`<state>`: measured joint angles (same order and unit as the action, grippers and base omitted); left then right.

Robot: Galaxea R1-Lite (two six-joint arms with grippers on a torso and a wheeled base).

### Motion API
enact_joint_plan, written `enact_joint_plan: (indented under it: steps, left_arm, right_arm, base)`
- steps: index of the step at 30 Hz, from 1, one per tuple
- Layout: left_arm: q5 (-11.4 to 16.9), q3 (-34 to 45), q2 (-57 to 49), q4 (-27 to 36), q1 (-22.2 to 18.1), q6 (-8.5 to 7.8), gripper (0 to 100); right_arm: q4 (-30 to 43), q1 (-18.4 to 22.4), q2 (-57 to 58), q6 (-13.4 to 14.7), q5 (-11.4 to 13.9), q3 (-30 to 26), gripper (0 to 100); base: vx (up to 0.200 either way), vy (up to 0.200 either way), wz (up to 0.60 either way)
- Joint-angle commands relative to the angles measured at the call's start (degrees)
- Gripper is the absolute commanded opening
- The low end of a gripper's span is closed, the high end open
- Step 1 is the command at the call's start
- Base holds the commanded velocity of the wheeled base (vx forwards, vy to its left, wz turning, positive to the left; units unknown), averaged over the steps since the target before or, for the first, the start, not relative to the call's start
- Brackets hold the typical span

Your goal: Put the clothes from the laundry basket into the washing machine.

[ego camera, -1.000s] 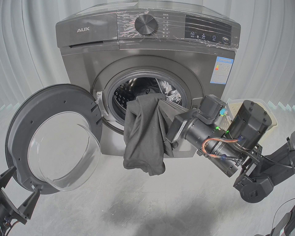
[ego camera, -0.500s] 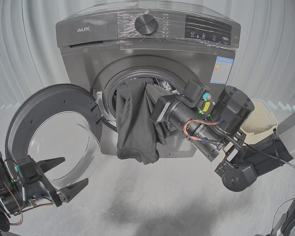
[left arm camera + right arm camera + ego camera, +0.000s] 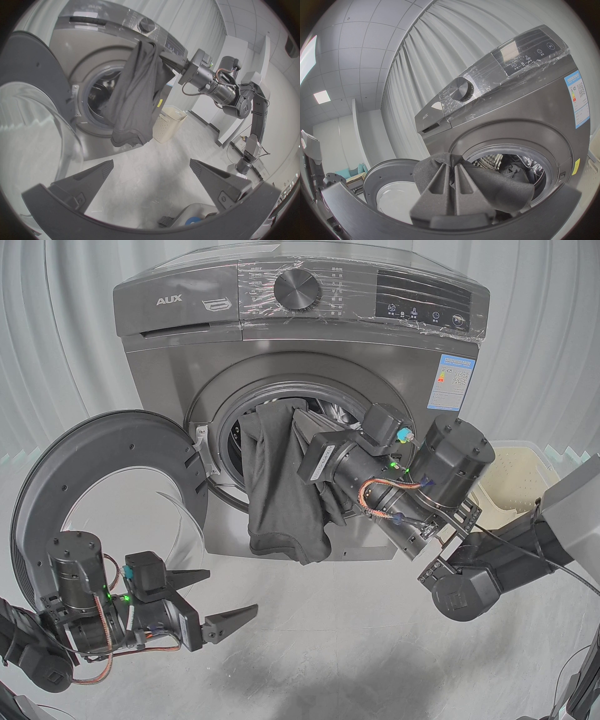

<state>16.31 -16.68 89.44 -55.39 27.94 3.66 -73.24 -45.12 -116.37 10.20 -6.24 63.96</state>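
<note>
The washing machine (image 3: 300, 365) stands at the back in the middle, with its door (image 3: 106, 446) swung open to the left side and the laundry basket (image 3: 525, 477) on the floor just beside its right side, behind the right arm. The garment (image 3: 281, 490) hangs in front of the drum opening, pinched at its top in the right gripper (image 3: 453, 168) near the upper edge of the opening, and its lower end reaches below the opening, while another piece of clothing (image 3: 515, 172) lies inside the drum. The left gripper (image 3: 232, 592) is low on the left, in front of the open door and above the floor, well apart from the garment.
</note>
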Motion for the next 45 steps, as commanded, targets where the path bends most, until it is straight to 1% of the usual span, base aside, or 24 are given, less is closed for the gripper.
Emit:
enact_joint_plan:
  steps: [1, 3, 6, 8, 9, 11, 12, 14, 16, 20, 23, 27, 30, 32, 35, 38, 39, 41, 45]
  left_arm:
    - [-0.58, -2.4, 6.27, -0.68, 1.94, 0.47, 100]
    - [-0.67, -2.92, 7.68, -1.56, 2.29, 0.65, 100]
    - [-0.84, -4.24, 12.07, -6.22, 2.73, 2.58, 100]
    - [-1.11, -4.5, 13.3, -7.89, 2.73, 3.46, 100]
    - [-1.46, -5.38, 15.15, -10.7, 2.82, 5.31, 100]
    - [-1.72, -6.17, 17.26, -12.9, 3.08, 6.98, 100]
    - [-2.16, -6.44, 18.22, -13.69, 3.26, 7.42, 100]
    - [-3.57, -6.88, 20.33, -15.09, 3.44, 7.77, 100]
    - [-4.71, -7.14, 22.18, -17.03, 3.52, 7.86, 100]
    - [-5.24, -7.23, 25.52, -20.46, 4.05, 8.03, 100]
    - [-5.5, -7.84, 26.92, -20.9, 4.05, 8.56, 100]
    - [-7.61, -9.95, 28.68, -21.16, 4.05, 10.67, 100]
    - [-7.87, -11.01, 29.03, -21.07, 4.05, 11.37, 100]
    - [-8.14, -11.8, 29.39, -20.81, 4.23, 12.16, 100]
    - [-8.4, -12.94, 31.06, -20.81, 4.67, 13.92, 100]
    - [-9.72, -14.61, 32.73, -20.81, 4.75, 15.33, 100]
    - [-10.33, -15.49, 33.52, -20.81, 4.75, 16.65, 100]
    - [-10.69, -16.55, 34.48, -20.63, 4.75, 18.4, 100]
    - [-10.69, -18.13, 35.36, -19.49, 4.75, 20.78, 100]
  right_arm:
    - [-0.15, 0.12, -0.96, -0.01, -0.09, 0.46, 0]
    - [-0.15, 0.21, -0.96, -0.01, -0.09, 0.46, 0]
    - [-0.06, 0.29, -0.96, -0.01, -0.09, 0.37, 0]
    - [-0.06, 0.47, -0.96, -0.01, -0.09, 0.37, 0]
    - [-0.15, 0.56, -0.96, -0.01, -0.09, 0.28, 0]
    - [-0.15, 0.56, -0.96, -0.01, -0.17, 0.11, 0]
    - [-0.15, 0.56, -1.05, -0.01, -0.17, 0.11, 0]
    - [-0.15, 0.82, -1.14, -0.01, -0.35, -0.07, 0]
    - [-0.06, 0.82, -1.31, -0.01, -1.05, -0.07, 0]
    - [-0.06, 0.64, -1.31, -0.01, -1.4, -0.07, 0]
    - [-0.15, 0.73, -1.31, -0.01, -1.4, -0.16, 0]
    - [-0.15, 0.73, -1.4, -0.01, -1.49, -0.16, 0]
    - [-0.15, 0.56, -1.4, -0.01, -1.49, -0.16, 0]
    - [-0.15, 0.47, -1.4, -0.01, -1.49, -0.24, 0]
    - [-0.15, 0.38, -1.4, -0.01, -1.49, -0.24, 0]
    - [-0.15, 0.21, -1.4, -0.01, -1.49, -0.24, 0]
    - [-0.15, 0.12, -1.4, -0.01, -1.49, -0.24, 0]
    - [-0.15, 0.03, -1.4, 0.08, -1.49, -0.24, 0]
    - [-0.24, 0.03, -1.4, 0.08, -1.58, -0.33, 0]
  base:
    - [0.0, 0.0, 0.0]
    - [0.0, 0.0, 0.0]
    - [0.0, 0.0, 0.0]
    - [0.0, 0.0, 0.0]
    - [0.0, 0.0, 0.0]
    - [0.0, 0.0, 0.0]
    - [0.0, 0.0, 0.0]
    - [0.0, 0.0, 0.0]
    - [0.0, 0.0, 0.0]
    - [0.0, 0.0, 0.0]
    - [0.0, 0.0, 0.0]
    - [0.0, 0.0, 0.0]
    - [0.0, 0.0, 0.0]
    - [0.0, 0.0, 0.0]
    - [0.0, 0.0, 0.0]
    - [0.0, 0.0, 0.0]
    - [0.0, 0.0, 0.0]
    - [0.0, 0.0, 0.0]
    - [0.0, 0.0, 0.0]
